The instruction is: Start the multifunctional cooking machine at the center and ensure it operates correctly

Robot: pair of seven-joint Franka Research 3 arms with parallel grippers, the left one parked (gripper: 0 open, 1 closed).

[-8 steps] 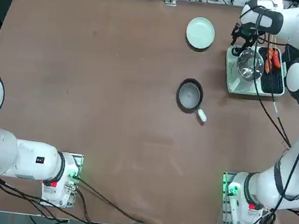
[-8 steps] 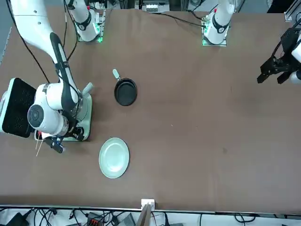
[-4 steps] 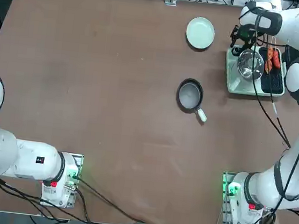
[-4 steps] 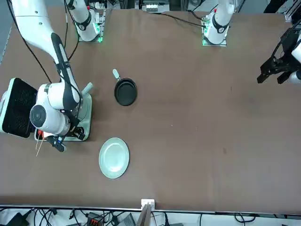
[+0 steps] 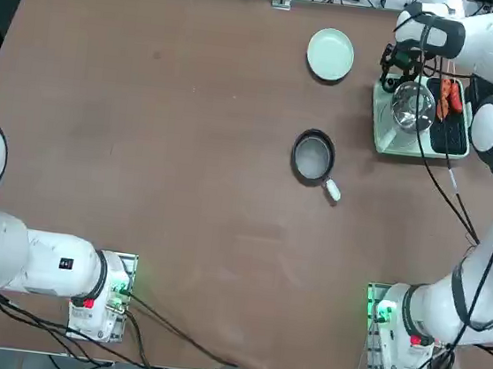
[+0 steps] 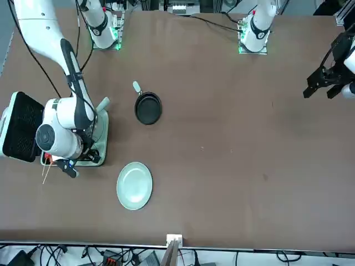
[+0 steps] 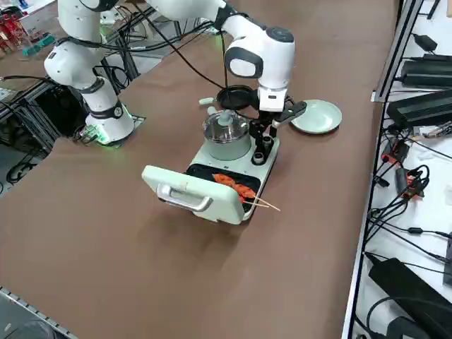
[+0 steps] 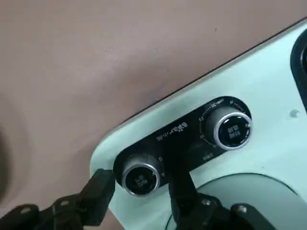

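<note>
The pale mint cooking machine (image 5: 394, 141) stands at the table's far right, with its glass-lidded pot (image 7: 226, 131) and its hinged lid (image 7: 194, 187) folded open. Orange skewered food (image 7: 236, 187) lies on the black grill plate. My right gripper (image 8: 140, 184) hangs over the machine's control end (image 7: 263, 145), open. Its two black fingers (image 8: 100, 189) straddle one silver-rimmed dark knob (image 8: 140, 176), close on both sides. A second knob (image 8: 231, 129) sits free further along the black panel.
A small dark frying pan (image 5: 313, 156) with a white handle lies left of the machine. A round pale green plate (image 5: 330, 54) sits near the far edge. The arm's black cables trail toward its base.
The right wrist has shifted slightly over the machine's knob end; the machine, pan and plate have stayed put.
</note>
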